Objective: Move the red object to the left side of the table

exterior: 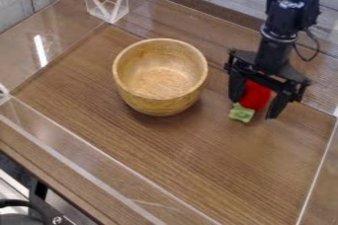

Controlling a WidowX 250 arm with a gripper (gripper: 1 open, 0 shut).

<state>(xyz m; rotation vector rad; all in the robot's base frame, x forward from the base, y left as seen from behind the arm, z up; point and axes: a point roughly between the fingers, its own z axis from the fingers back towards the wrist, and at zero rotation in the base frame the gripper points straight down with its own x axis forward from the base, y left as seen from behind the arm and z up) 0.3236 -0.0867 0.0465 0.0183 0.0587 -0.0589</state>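
Observation:
The red object [254, 95], a small strawberry toy with a light green cap [240, 114], lies on its side on the brown wood-grain table [158, 160], right of centre. My gripper [260, 98] points straight down over it and is open. One dark finger [235, 84] stands on each side of the red body. I cannot tell whether the fingers touch it. The green cap sticks out toward the front, below the fingers.
A round light wooden bowl [160, 75] stands just left of the gripper, close to the left finger. Clear acrylic walls [53, 135] edge the table. A clear angled piece [106, 4] stands at the back left corner.

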